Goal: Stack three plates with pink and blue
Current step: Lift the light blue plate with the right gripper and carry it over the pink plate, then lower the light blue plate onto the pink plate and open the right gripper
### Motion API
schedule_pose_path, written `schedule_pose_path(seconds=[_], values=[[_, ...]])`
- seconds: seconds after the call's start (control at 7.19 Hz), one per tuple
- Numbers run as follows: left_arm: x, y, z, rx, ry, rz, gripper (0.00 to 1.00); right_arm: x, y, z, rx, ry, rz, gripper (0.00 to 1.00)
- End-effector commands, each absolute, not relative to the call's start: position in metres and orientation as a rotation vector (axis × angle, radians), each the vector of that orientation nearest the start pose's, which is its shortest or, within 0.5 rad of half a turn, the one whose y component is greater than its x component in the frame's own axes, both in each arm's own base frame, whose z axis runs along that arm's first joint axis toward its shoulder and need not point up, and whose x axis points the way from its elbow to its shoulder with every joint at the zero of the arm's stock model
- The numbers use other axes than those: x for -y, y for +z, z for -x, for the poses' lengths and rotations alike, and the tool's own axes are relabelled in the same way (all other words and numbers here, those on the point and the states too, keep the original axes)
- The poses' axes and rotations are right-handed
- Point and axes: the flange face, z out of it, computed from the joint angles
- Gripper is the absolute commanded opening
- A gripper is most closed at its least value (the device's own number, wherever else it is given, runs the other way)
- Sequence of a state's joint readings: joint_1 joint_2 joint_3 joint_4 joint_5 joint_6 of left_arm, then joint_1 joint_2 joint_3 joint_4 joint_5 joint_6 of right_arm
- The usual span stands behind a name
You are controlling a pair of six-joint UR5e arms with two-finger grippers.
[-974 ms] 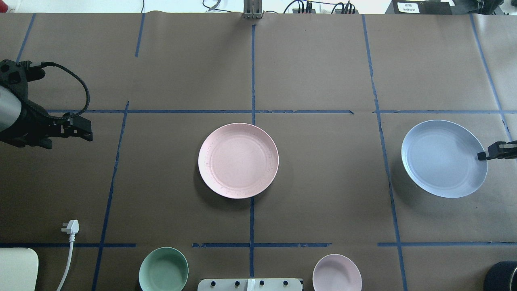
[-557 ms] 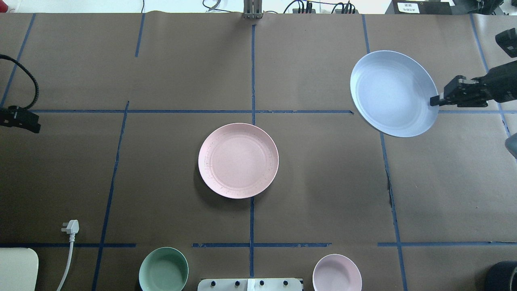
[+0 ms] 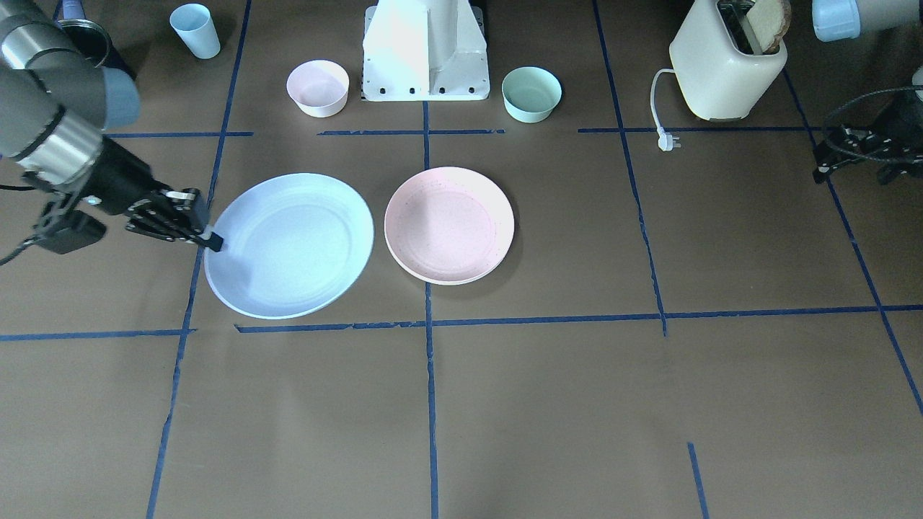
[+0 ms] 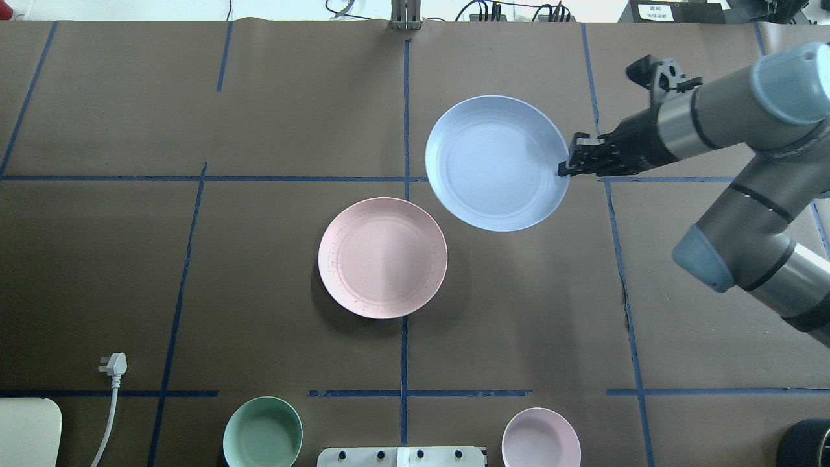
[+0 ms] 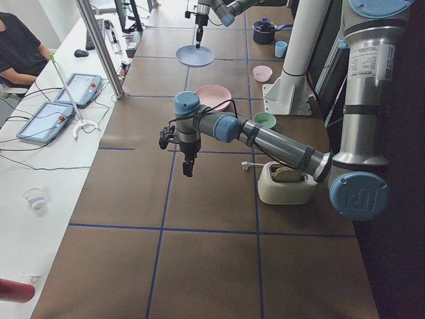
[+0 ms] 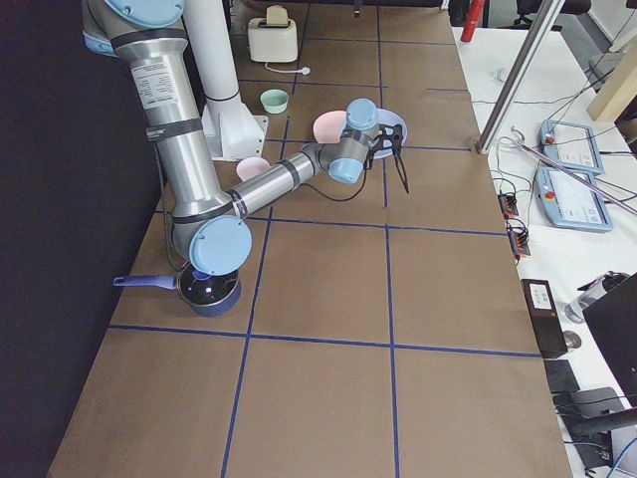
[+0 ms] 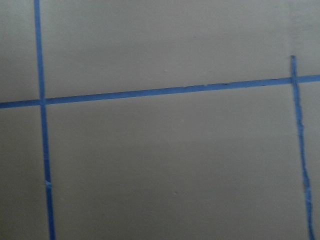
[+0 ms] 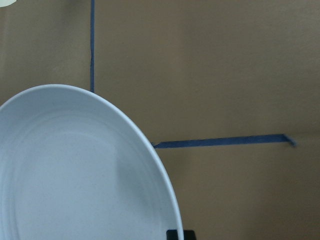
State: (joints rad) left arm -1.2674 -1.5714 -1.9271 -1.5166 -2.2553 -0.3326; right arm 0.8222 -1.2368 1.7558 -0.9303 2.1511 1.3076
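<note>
My right gripper point(image 4: 563, 170) is shut on the rim of the pale blue plate point(image 4: 496, 162) and holds it in the air, beyond and to the right of the pale pink plate point(image 4: 382, 257). The pink plate lies flat at the table's middle. In the front view the blue plate point(image 3: 288, 245) hangs beside the pink plate point(image 3: 449, 225), with my right gripper point(image 3: 213, 241) on its outer edge. The right wrist view shows the blue plate point(image 8: 80, 170) large. No cream plate shows on its own. My left gripper point(image 5: 188, 169) hangs over bare table; I cannot tell whether it is open.
A small pink bowl point(image 4: 541, 438) and a mint-green bowl point(image 4: 262, 431) stand by the robot base point(image 3: 425, 50). A toaster point(image 3: 725, 65) with its white plug point(image 4: 115, 364) is on my left. A blue cup point(image 3: 195, 30) and a pot point(image 6: 204, 287) are on my right.
My right gripper has lifted the blue plate from the table's right side and carried it away and leftward toward the middle. My left arm has drawn back out of the overhead view.
</note>
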Motion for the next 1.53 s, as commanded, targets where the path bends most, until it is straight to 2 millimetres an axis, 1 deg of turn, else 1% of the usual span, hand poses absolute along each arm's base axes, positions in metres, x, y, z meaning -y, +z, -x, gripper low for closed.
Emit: schedule_pose_path(seconds=[0.0, 0.14, 0.28, 0.56, 0.7, 0.83, 0.97, 1.11, 1.39], values=[[0.502, 0.517, -0.052, -0.76, 0.091, -0.065, 1.0, 0.445, 0.249, 0.451, 1.158, 0.152, -0.148, 0.0], [0.503, 0.52, -0.05, -0.758, 0.088, -0.062, 1.0, 0.426, 0.243, 0.477, 1.144, 0.136, -0.16, 0.0], [0.503, 0.521, -0.049, -0.758, 0.086, -0.061, 1.0, 0.418, 0.244, 0.488, 1.122, 0.132, -0.161, 0.0], [0.503, 0.523, -0.047, -0.757, 0.082, -0.059, 1.0, 0.414, 0.242, 0.492, 1.123, 0.125, -0.159, 0.01], [0.503, 0.523, -0.047, -0.757, 0.08, -0.058, 1.0, 0.415, 0.241, 0.494, 1.121, 0.126, -0.158, 0.01], [0.503, 0.524, -0.046, -0.756, 0.078, -0.057, 1.0, 0.416, 0.24, 0.496, 1.123, 0.125, -0.159, 0.06], [0.503, 0.525, -0.046, -0.756, 0.079, -0.056, 1.0, 0.416, 0.236, 0.496, 1.128, 0.123, -0.158, 0.81], [0.503, 0.525, -0.045, -0.756, 0.076, -0.058, 1.0, 0.416, 0.235, 0.496, 1.132, 0.122, -0.16, 1.0], [0.504, 0.525, -0.046, -0.756, 0.077, -0.056, 1.0, 0.418, 0.235, 0.494, 1.13, 0.138, -0.152, 1.0]])
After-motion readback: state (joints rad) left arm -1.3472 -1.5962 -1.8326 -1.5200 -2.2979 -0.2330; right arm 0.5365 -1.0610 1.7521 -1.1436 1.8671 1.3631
